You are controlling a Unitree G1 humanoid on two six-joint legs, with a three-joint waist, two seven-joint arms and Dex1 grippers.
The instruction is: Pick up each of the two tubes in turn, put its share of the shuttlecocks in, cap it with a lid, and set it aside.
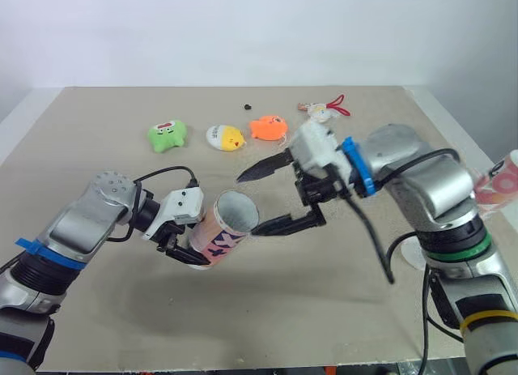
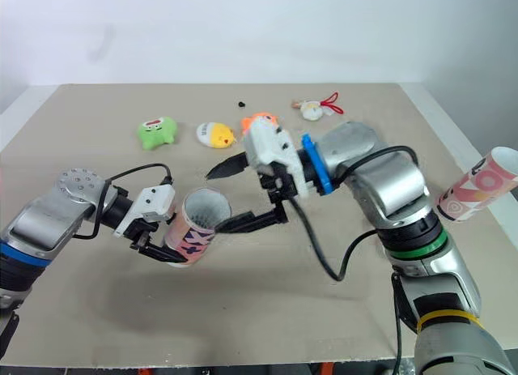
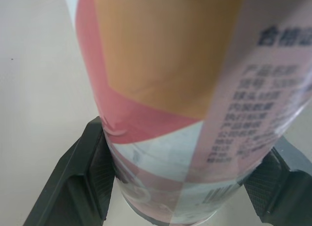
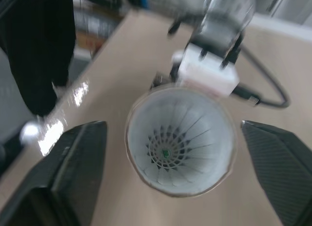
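Over the bare beige tabletop (image 1: 97, 132), the right gripper (image 1: 249, 202) hangs with its black fingers spread wide at the open mouth of a pink-and-white cardboard tube (image 1: 222, 229), tilted near the table's middle and pinched at its base by the left gripper (image 1: 190, 249), a white feathered shuttlecock (image 4: 168, 148) nested inside.

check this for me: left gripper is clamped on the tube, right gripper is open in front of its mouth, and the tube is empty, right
Not empty: the right wrist view looks into the tube and shows a shuttlecock inside. The rest stands: left gripper clamped on it, right gripper open in front of its mouth.
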